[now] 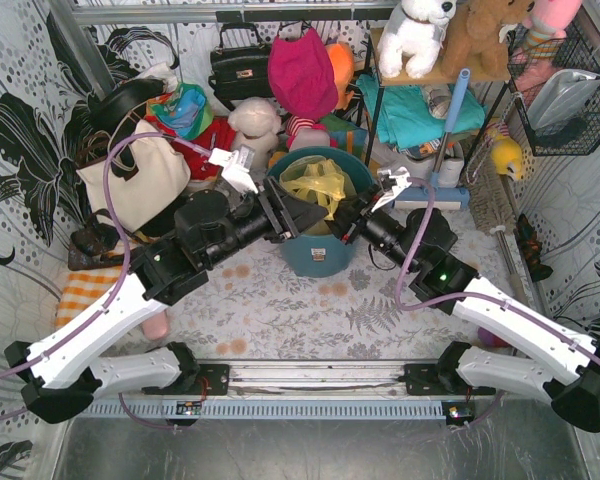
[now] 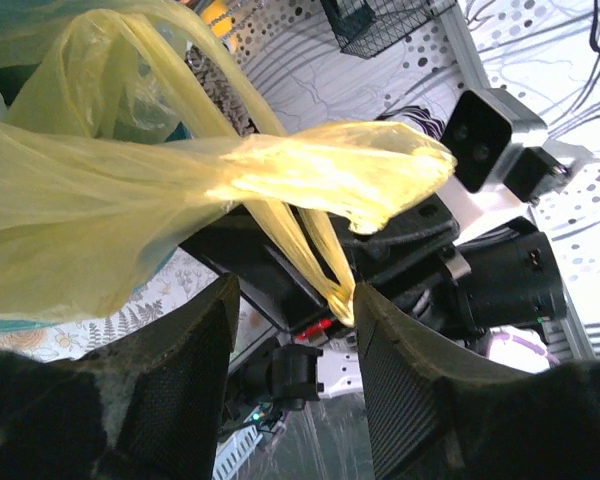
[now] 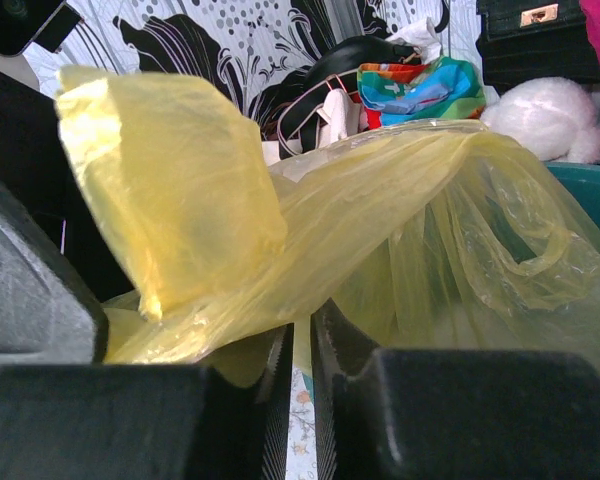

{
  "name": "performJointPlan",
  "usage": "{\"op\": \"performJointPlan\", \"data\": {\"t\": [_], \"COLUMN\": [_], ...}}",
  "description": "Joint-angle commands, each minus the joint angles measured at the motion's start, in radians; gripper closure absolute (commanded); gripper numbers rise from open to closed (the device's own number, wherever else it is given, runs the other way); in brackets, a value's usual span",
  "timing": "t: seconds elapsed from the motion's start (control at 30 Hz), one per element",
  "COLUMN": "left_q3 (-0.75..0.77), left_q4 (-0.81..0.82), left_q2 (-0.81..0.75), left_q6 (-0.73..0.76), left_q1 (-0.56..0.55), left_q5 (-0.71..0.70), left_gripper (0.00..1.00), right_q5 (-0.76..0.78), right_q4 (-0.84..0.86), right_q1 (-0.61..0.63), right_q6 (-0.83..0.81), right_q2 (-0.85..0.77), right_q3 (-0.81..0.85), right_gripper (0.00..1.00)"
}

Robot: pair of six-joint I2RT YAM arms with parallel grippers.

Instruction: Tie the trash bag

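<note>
The yellow-green trash bag (image 1: pixel 318 185) sits in the round teal bin (image 1: pixel 320 255) at the table's middle. My left gripper (image 1: pixel 288 215) is at the bin's left rim. In the left wrist view it (image 2: pixel 295 290) is partly open, and a twisted strand of the bag (image 2: pixel 315 250) hangs down against its right finger (image 2: pixel 400 380). My right gripper (image 1: pixel 350 224) is at the bin's right rim. In the right wrist view it (image 3: pixel 300 330) is nearly closed, pinching thin bag film (image 3: pixel 380 220) at its tips. A loose flap (image 3: pixel 170 190) stands up on the left.
A cream tote bag (image 1: pixel 145 180), a black handbag (image 1: pixel 242 65), plush toys (image 1: pixel 255 125) and clothes crowd the back. A blue-handled mop (image 1: pixel 450 120) and a shelf stand at the back right. A wire basket (image 1: pixel 570 90) hangs on the right wall.
</note>
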Motion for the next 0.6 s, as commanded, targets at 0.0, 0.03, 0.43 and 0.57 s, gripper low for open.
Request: {"op": "performJointPlan", "data": {"t": [0.0,0.03,0.43,0.57], "left_q3": [-0.005,-0.011,-0.008,-0.006], "left_q4": [0.101,0.119,0.125,0.113], "left_q2": [0.021,0.022,0.035,0.036], "left_q6": [-0.016,-0.019,-0.003,0.004], "left_q1": [-0.025,-0.029,-0.038,-0.038], "left_q5": [-0.086,-0.089,-0.140,-0.142], "left_gripper": [0.42,0.42,0.70,0.89], "right_q5": [-0.032,-0.040,-0.066,-0.058], "right_q4": [0.044,0.043,0.025,0.006], "right_q1": [0.005,0.005,0.005,0.004], "right_q6": [-0.019,-0.019,-0.035,-0.042], "right_q2": [0.021,0.026,0.042,0.027], "right_q3": [0.048,0.051,0.059,0.065], "right_gripper": [0.88,0.88,0.88,0.88]}}
